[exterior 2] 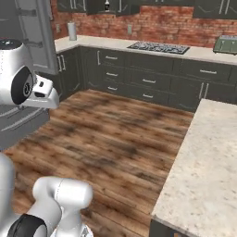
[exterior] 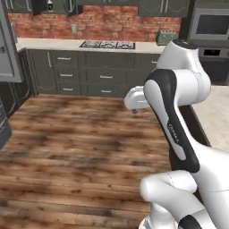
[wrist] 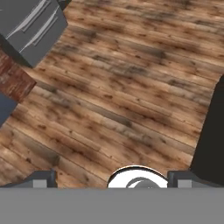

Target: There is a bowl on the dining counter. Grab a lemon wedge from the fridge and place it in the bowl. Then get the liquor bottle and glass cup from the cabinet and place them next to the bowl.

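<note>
Fingers (wrist: 112, 181) are standing released over brown plank floor (wrist: 122, 100); lemon wedge, likely soft and slippery, wants gentle rind pinching.

Arm (exterior: 179, 112) over wood floor (exterior: 76, 143), stove (exterior: 107, 44) behind.

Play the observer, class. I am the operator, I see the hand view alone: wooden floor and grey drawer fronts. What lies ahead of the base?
Observer: A stovetop is set into the far counter, straight across the floor.
Operator: What is on my right?
Observer: A light speckled counter runs along the right side of the floor, close to the base.
Operator: Is there any appliance on the far counter?
Observer: A toaster stands on it, to the right of the stovetop.
</note>
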